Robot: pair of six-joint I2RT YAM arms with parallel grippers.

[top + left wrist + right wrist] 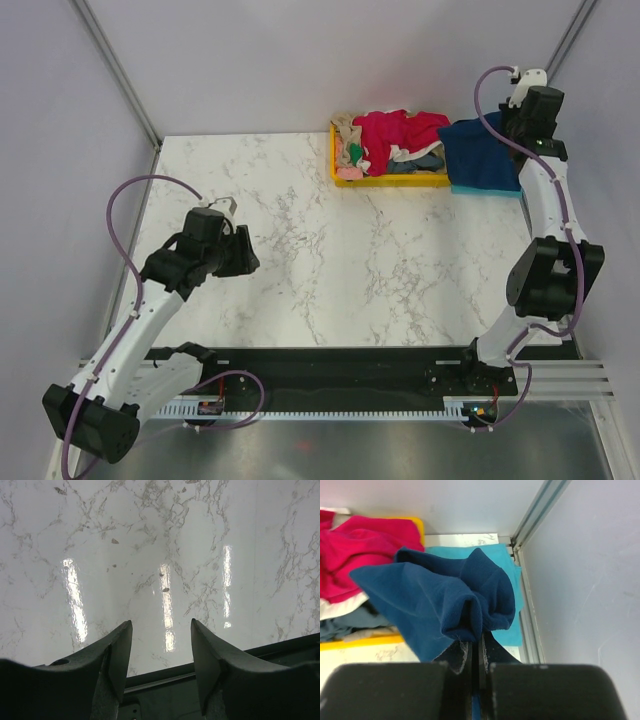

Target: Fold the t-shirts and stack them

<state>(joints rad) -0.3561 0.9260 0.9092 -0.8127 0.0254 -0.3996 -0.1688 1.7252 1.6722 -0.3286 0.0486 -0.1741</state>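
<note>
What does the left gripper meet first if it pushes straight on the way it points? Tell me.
The left gripper, jaws open and empty, points down at the bare marble tabletop. It would most likely meet that first, since nothing shows in between, though the depth is hard to judge.

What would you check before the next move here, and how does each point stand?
1. Right gripper shut on the navy t-shirt: ok, cloth is bunched between closed fingers.
2. Navy t-shirt free of the teal t-shirt under it: cannot tell, it lies over it.
3. Left gripper open and empty: ok.
4. Table bare between the arms for laying out: ok.
5. Pile with the crimson-pink t-shirt on top sits in the yellow tray: ok.
</note>
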